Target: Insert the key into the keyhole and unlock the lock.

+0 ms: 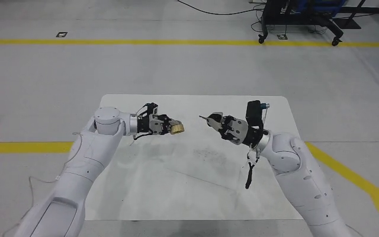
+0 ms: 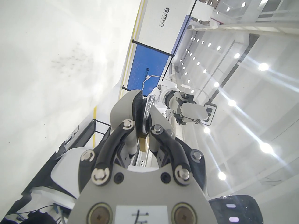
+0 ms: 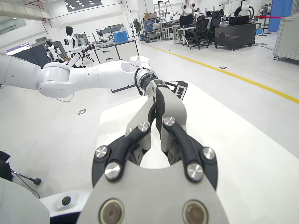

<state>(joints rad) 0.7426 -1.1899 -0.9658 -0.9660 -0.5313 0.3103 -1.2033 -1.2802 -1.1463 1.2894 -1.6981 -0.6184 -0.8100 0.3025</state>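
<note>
Left jaws: clamped tight on the lock (image 1: 176, 127), with the brass body sticking out past the fingertips. In the left wrist view we see a brass edge and a silver metal part pinched between the pads (image 2: 137, 104).

Right jaws: closed on the key (image 1: 205, 118), thin tip aimed past the lock. In the right wrist view the pads (image 3: 159, 103) are pressed together and we can't make out the key between them.

Key tip is near the lock but not in line with it. There's a clear gap between them, so no contact and not inserted. We can't tell which face carries the keyhole.

The left arm (image 1: 109, 121) comes at the lock from one side, the right arm (image 1: 284, 151) from the opposite side.

The lock is held up off the white counter (image 1: 195, 183), which lies below it. Grey scuff marks (image 1: 204, 155) on the counter sit on the key side of the lock, nearer the robot.

A black cable (image 1: 250, 175) hangs off the right arm, well apart from the lock.

A yellow floor line (image 1: 118, 41) runs well beyond the lock, past the counter's far edge.
</note>
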